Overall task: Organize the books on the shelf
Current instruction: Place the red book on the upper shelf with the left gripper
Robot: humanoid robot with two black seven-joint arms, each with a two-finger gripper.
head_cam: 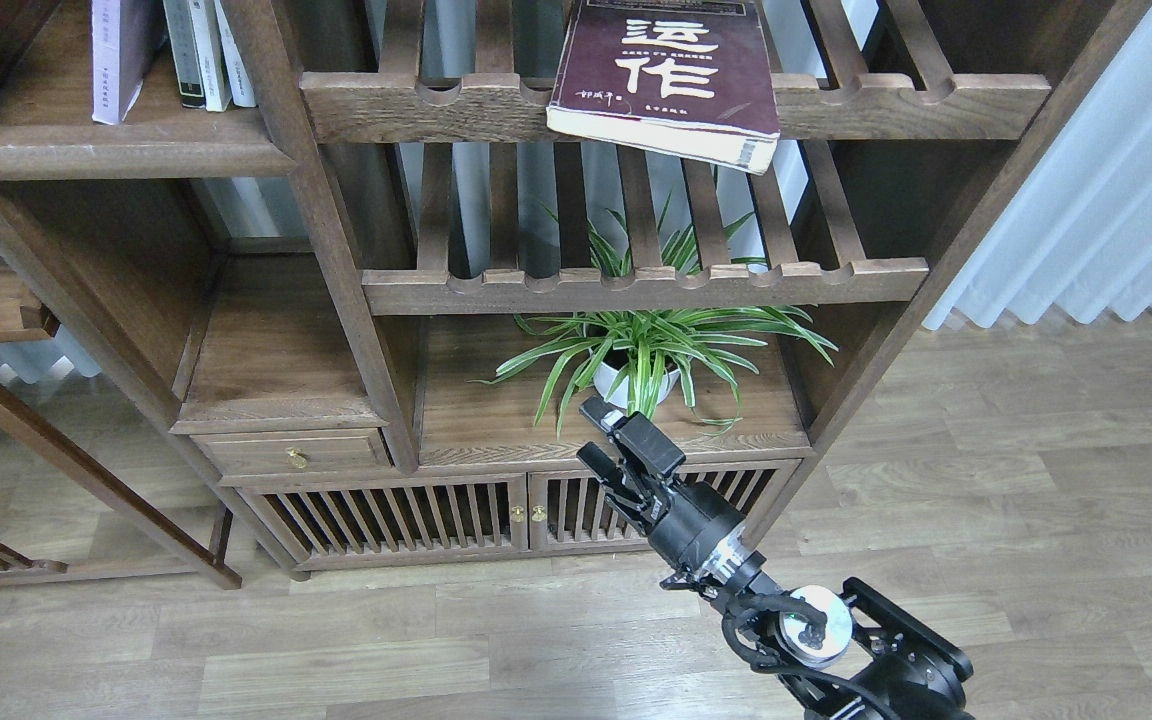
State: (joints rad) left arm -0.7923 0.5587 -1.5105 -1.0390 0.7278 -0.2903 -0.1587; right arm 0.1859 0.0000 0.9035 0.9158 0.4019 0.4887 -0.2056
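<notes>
Here, maroon book (pixel 671 75) overhanging slatted rack (pixel 676 105) edge

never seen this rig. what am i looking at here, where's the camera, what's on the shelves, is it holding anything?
The picture comes from a camera in a humanoid robot's head, looking forward and down at a wooden bookcase. The black arm coming in from the lower right is the robot's right arm; its two-finger right gripper is open and holds nothing, hovering low in front of the cabinet doors. The left arm is out of view.

A thick maroon book lies flat on the upper slatted rack, its corner overhanging the front rail. At upper left, a pale lavender book and thin upright books stand on a solid shelf board. A potted plant sits lower down.
</notes>
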